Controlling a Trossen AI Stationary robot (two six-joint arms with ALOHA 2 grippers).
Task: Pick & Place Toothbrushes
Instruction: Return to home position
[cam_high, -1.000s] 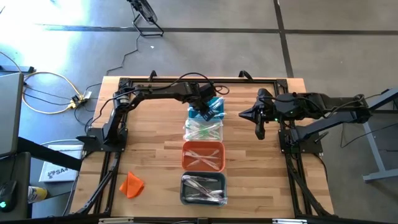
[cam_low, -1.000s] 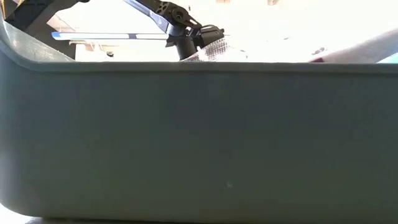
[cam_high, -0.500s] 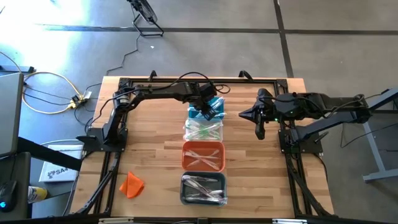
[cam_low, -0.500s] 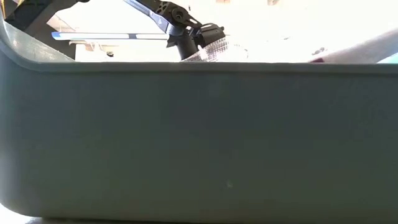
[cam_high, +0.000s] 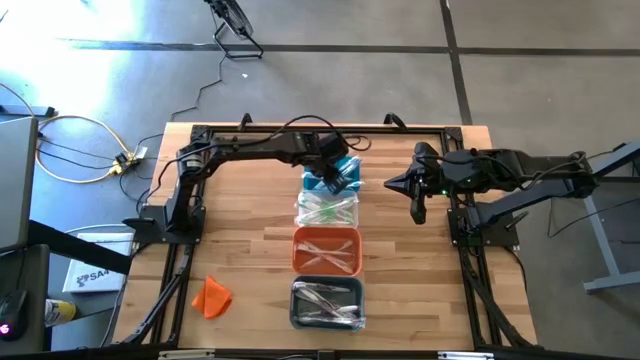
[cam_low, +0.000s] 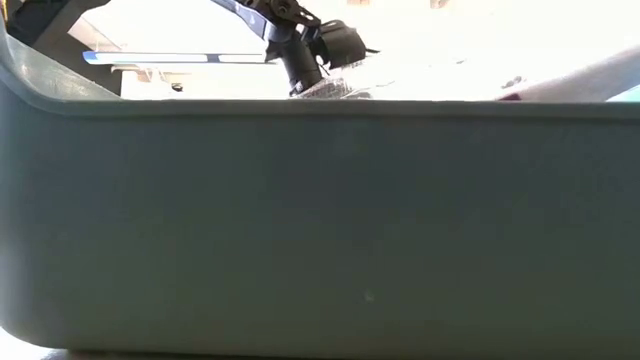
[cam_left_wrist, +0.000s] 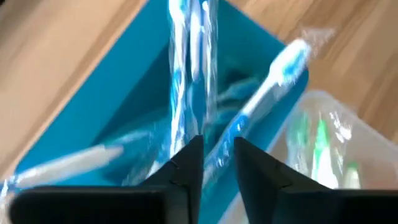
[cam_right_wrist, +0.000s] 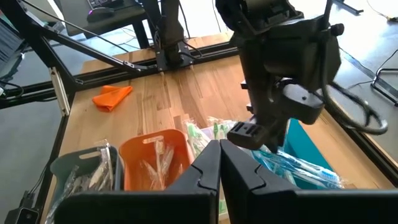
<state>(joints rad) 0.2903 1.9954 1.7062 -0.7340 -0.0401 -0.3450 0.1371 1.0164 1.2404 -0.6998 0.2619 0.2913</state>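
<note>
Four bins stand in a row down the table's middle: teal (cam_high: 348, 165) farthest, then clear (cam_high: 327, 208), orange (cam_high: 327, 250) and grey (cam_high: 327, 303). All hold wrapped toothbrushes. My left gripper (cam_left_wrist: 218, 142) reaches down into the teal bin (cam_left_wrist: 124, 74), closing on a blue-and-white wrapped toothbrush (cam_left_wrist: 261, 93). Other blue toothbrushes (cam_left_wrist: 180, 68) lie in that bin. My right gripper (cam_high: 416, 212) hangs shut above the table, right of the bins, holding nothing. My left gripper is closing on the wrapped toothbrush's handle (cam_left_wrist: 219, 155) with its two fingers, coming from above at a slant. The brush runs on past the fingertips. Its head (cam_left_wrist: 291, 55) lies at the teal bin's rim, beside the clear bin. Whether it is lifted clear I cannot tell.
The grey bin's wall (cam_low: 300, 230) fills the low view. An orange cloth lump (cam_high: 212, 297) lies near the table's front left. Bare wood lies to both sides of the bin row. Each arm's base frame runs along its side of the table.
My left gripper has risen a little over the teal bin. The crinkled clear wrapper at its fingers now shows lower against the gripper in the low view.
</note>
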